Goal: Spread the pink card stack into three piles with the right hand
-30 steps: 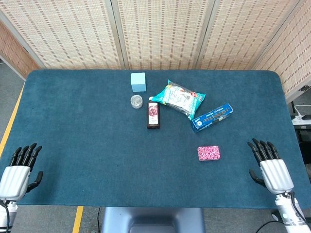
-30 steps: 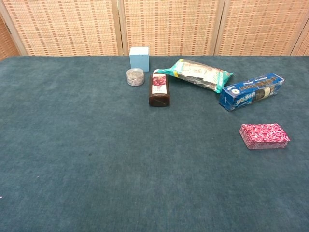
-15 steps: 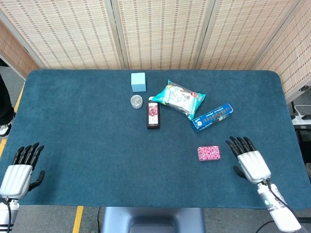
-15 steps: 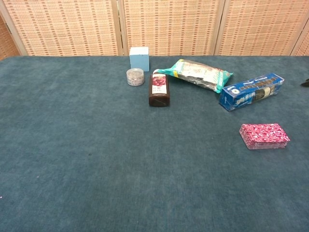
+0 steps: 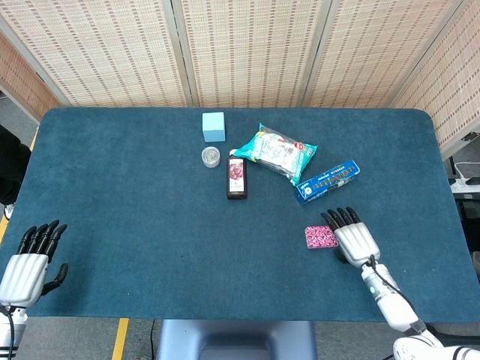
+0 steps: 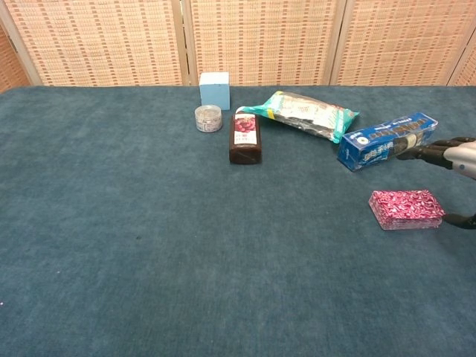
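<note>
Head view: right robot hand (image 5: 352, 238) now just beside the pink card stack (image 5: 321, 237), at its 3 o'clock, having come in from the desk's right edge over the last second; fingers spread and straight, holding nothing, whether touching the cards cannot be told. Chest view: same hand's dark fingertips (image 6: 416, 151) newly in frame at the right edge, above and beyond the stack (image 6: 407, 208). Left robot hand (image 5: 30, 260) unmoved at the near left corner of the desk (image 5: 127, 217), fingers apart and empty. Stack still a single pile, at 4 o'clock from desk centre. Counted: one card stack, one blue box (image 5: 327, 181) at its 12 o'clock, one teal snack bag (image 5: 274, 151), one dark bottle (image 5: 237, 178) lying flat, one small round jar (image 5: 211, 157), one pale blue cube (image 5: 214, 126).
</note>
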Robot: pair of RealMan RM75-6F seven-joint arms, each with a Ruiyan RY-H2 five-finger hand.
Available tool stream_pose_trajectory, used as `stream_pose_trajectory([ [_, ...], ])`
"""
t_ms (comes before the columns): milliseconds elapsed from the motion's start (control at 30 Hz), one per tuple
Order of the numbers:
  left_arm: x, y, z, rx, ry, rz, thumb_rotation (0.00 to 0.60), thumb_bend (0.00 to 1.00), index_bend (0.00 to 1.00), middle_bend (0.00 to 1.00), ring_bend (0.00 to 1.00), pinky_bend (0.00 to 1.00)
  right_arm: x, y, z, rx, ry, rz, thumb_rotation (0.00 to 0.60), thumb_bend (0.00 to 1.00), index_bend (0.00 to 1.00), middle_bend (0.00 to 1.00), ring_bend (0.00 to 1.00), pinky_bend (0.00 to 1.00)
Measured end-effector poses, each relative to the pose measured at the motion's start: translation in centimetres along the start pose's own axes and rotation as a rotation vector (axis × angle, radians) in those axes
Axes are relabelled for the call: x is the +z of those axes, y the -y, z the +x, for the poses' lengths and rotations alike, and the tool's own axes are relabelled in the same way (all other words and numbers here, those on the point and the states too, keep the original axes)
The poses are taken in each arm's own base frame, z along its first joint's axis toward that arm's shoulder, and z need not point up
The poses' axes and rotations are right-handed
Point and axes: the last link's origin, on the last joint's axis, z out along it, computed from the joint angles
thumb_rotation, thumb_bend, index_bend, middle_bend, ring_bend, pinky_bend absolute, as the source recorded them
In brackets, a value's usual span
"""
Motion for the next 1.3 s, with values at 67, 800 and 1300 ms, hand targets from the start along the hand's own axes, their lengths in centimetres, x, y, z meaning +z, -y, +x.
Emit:
stream_pose_trajectory([
  [67,-0.1,0.1,-0.1,0.000,0.002,0.000,0.600,0.44,0.00,0.00,0.00,0.04,0.3,0.2,-0.1,0.001,0.010,-0.001,0.600,0.27,0.09,0.09,0.00,0.00],
  [800,-0.1,0.1,-0.2,-0.001,0.006,0.000,0.600,0.44,0.00,0.00,0.00,0.05,2.7,2.0,-1.2,-0.022,0.074,-0.006,0.600,0.27,0.22,0.19,0.00,0.00],
  [1300,-0.3,0.0,-0.2,0.006,0.013,-0.002,0.600,0.44,0.00,0.00,0.00,0.05,3.1,2.6,-1.2,-0.018,0.040,-0.026,0.600,0.27,0.35,0.28,0.09,0.00],
])
